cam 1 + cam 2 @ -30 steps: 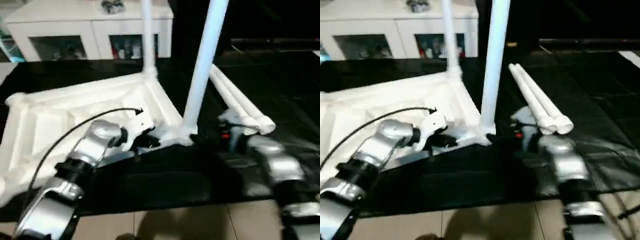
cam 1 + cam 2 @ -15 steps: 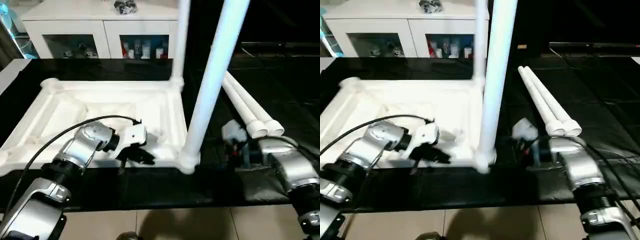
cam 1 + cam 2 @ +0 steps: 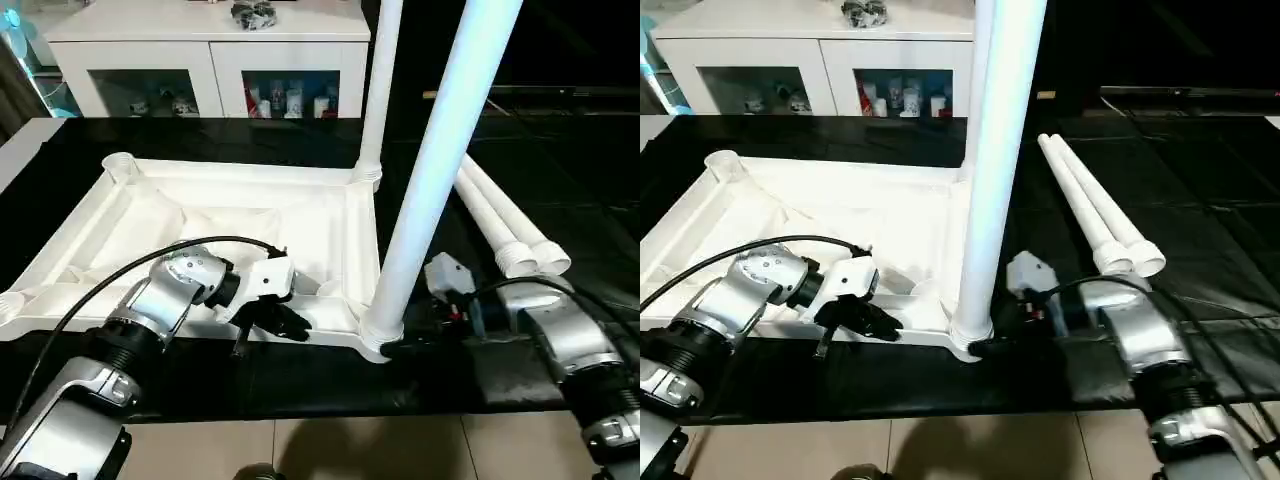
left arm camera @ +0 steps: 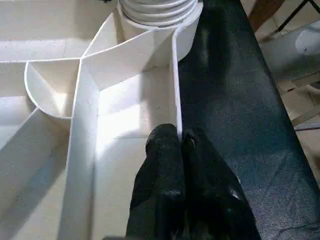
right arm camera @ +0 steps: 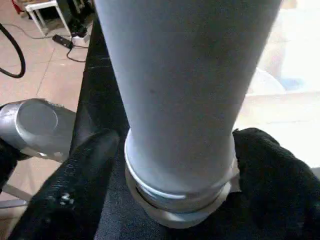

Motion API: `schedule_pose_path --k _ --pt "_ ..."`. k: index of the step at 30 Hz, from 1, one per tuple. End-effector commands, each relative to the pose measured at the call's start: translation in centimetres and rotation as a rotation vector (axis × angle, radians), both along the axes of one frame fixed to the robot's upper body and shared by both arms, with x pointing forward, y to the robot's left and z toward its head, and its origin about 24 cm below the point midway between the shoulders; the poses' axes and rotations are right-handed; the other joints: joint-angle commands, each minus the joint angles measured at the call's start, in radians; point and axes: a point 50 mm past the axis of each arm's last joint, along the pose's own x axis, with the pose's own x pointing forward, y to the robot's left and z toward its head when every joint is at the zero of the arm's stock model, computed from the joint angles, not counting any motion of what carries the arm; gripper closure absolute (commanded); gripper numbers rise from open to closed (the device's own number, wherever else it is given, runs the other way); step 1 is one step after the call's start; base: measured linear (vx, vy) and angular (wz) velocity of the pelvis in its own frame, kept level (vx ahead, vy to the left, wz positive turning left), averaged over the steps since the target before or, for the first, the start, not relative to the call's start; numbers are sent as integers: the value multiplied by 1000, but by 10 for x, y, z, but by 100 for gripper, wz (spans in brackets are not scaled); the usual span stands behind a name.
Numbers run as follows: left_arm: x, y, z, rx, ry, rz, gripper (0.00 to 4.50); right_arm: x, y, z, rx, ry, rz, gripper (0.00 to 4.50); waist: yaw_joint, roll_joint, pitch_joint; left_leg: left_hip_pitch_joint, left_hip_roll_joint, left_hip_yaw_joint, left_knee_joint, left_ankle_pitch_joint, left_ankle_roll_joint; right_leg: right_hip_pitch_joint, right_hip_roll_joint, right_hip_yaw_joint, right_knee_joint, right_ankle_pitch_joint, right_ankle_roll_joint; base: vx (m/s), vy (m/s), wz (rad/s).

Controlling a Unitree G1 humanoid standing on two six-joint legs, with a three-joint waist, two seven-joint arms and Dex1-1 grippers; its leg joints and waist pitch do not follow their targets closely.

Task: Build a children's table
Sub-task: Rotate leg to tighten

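A black mat [image 3: 300, 370] covered a raised work table on a tiled floor, with a white glass-door cabinet [image 3: 210, 65] behind it. The tabletop [image 3: 220, 235] lay on the mat underside up, ribs showing. Two legs stood upright in its right-hand corner sockets: the near leg [image 3: 430, 190] at the front right corner and a far leg [image 3: 375, 90] at the back right corner. Two spare legs [image 3: 505, 225] lay side by side on the mat just right of the tabletop. The left gripper [image 4: 181, 150] had its fingers pressed together, pinching the thin front rim wall of the tabletop near the front right socket. The right gripper [image 5: 175, 170] had its fingers [image 5: 85, 175] spread on either side of the near leg's base, close against it; whether they gripped it could not be told. The likely risk was the tall leg tipping or sitting crooked if the fingers closed off-centre or pushed sideways, or the tabletop sliding if the rim pinch slipped. The spare legs lay close to the right forearm [image 3: 560, 340] and could be knocked and roll.
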Motion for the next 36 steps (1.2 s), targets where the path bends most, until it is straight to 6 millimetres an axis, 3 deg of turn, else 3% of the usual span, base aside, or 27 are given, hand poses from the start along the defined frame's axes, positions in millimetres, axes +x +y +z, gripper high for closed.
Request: schedule_pose_path --k 1,9,15,18,20,23,24,25,27,28,29,30,33,36 --pt "-5 -11 1 1 -5 -91 450 2 3 5 17 -15 28 85 -7 -1 -79 17 71 -23 -70 -240 54 54 -85 70 -60 -289 -182 0 0 0" --pt "-5 -10 1 4 -4 -91 450 -1 5 3 40 4 48 160 -6 -1 -78 17 72 -24 -71 -242 53 53 -84 70 -60 -296 -181 0 0 0" --pt "2 -11 -2 -1 -7 12 450 -3 9 2 108 64 4 175 -5 0 -78 19 72 -23 -70 -244 53 53 -84 70 -61 -297 -181 0 0 0" --pt "11 -18 2 -70 -19 137 450 1 16 -1 141 98 -106 176 -7 0 -75 20 72 -23 -72 -251 45 51 -83 70 -64 -313 -179 0 0 0" --pt "18 -26 6 -126 -26 233 450 7 23 -4 163 112 -215 177 -10 3 -71 23 68 -25 -72 -290 28 51 -85 67 -73 -387 -161 0 0 0" --pt "28 -37 15 -199 -20 379 450 21 42 -9 203 110 -404 177 -29 1 -70 23 61 -32 -74 -325 -1 52 -90 60 -86 -483 -114 0 0 0" --pt "30 -39 16 -209 -16 403 450 23 45 -10 208 115 -435 178 -34 7 -71 23 61 -33 -74 -324 -2 52 -90 59 -86 -481 -113 0 0 0" --pt "32 -41 18 -220 -16 433 450 27 51 -11 212 121 -479 178 -44 3 -71 12 61 -37 -77 -313 -4 59 -88 57 -82 -457 -114 0 0 0" --pt "39 -50 23 -229 -40 537 450 37 72 -16 203 143 -610 178 -61 6 -74 11 59 -36 -75 -293 -5 57 -87 59 -76 -400 -136 0 0 0" --pt "39 -50 23 -229 -40 537 450 37 72 -16 203 143 -610 178 -73 6 -75 11 57 -35 -74 -289 -9 55 -87 60 -74 -381 -150 0 0 0" --pt "44 -56 26 -236 -65 620 450 46 82 -20 160 143 -735 178 -77 2 -76 13 53 -30 -70 -275 5 56 -85 61 -78 -369 -151 0 0 0" --pt "44 -57 26 -237 -67 631 450 47 83 -20 154 143 -753 178 -81 4 -75 12 54 -30 -70 -268 5 54 -86 62 -73 -360 -160 0 0 0" --pt "45 -65 29 -243 -85 676 450 52 88 -21 141 154 -826 178 -82 1 -79 10 53 -25 -67 -211 29 57 -82 63 -71 -295 -172 0 0 0" --pt "44 -69 31 -246 -95 666 450 53 92 -19 158 145 -830 178 -72 4 -85 8 55 -22 -63 -145 60 58 -80 65 -55 -187 -194 0 0 0"
